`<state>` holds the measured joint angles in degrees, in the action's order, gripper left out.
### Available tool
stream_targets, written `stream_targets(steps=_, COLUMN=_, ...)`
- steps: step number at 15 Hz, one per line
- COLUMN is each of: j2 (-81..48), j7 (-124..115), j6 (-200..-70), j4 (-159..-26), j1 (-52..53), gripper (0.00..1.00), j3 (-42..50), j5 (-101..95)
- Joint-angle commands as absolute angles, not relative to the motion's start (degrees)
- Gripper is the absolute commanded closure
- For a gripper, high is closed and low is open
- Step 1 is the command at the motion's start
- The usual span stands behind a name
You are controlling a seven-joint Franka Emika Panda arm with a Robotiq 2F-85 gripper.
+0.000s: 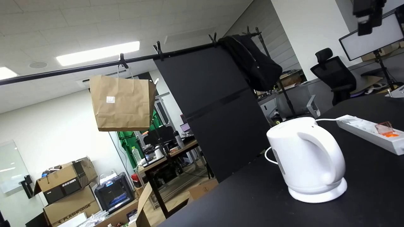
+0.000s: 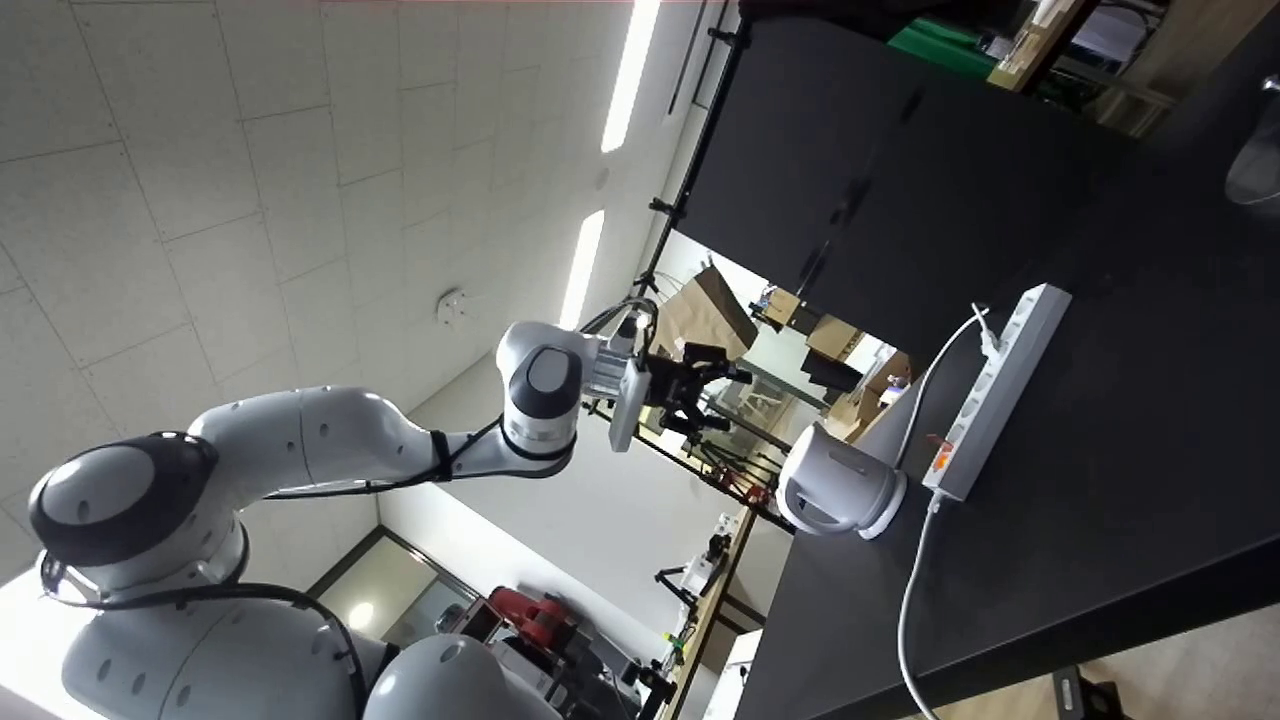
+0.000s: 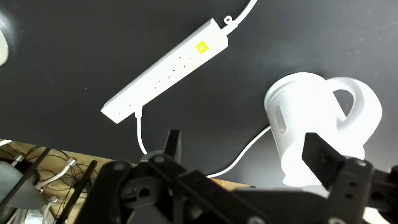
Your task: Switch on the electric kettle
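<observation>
The white electric kettle (image 1: 284, 151) stands upright on its round white base (image 1: 318, 195) on the black table. It also shows in an exterior view (image 2: 840, 475) and in the wrist view (image 3: 298, 109), where its loop handle (image 3: 370, 109) points right. I cannot make out a switch on it. My gripper (image 3: 244, 135) is open and empty, its two fingers wide apart. It hovers well above the table, higher than the kettle, as an exterior view shows (image 2: 730, 400). In the wrist view the right finger overlaps the lower part of the kettle. Only part of the gripper shows in an exterior view (image 1: 367, 23).
A white power strip (image 3: 164, 71) lies on the table beside the kettle, with a lit switch (image 3: 202, 47) and a plug in its end. The kettle's white cord (image 3: 239, 155) runs along the table. A black backdrop (image 1: 221, 110) and a paper bag (image 1: 123, 104) hang behind.
</observation>
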<state>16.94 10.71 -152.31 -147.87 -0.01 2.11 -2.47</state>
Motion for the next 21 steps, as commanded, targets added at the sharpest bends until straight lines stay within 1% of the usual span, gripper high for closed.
stream_targets(steps=1, j2=10.2, j7=3.0, j6=-154.3, j4=-142.3, j1=1.0, gripper=0.0, j3=-3.1, j5=-4.8)
stream_targets(steps=4, j2=6.3, j7=1.6, j6=-155.1, j4=-139.4, j1=3.7, gripper=0.0, j3=-6.2, j5=-3.9)
stream_targets(steps=8, j2=2.6, j7=4.4, j6=-154.3, j4=-136.2, j1=7.5, gripper=0.0, j3=-8.0, j5=-0.1)
stream_targets(steps=9, j2=4.6, j7=4.1, j6=-155.2, j4=-138.9, j1=6.9, gripper=0.0, j3=-7.5, j5=-1.6)
stream_targets(steps=20, j2=2.8, j7=4.3, j6=-155.2, j4=-137.4, j1=7.7, gripper=0.0, j3=-8.0, j5=-0.8)
stream_targets(steps=21, j2=1.8, j7=-0.6, j6=-156.1, j4=-136.5, j1=7.1, gripper=0.0, j3=-8.1, j5=-4.3)
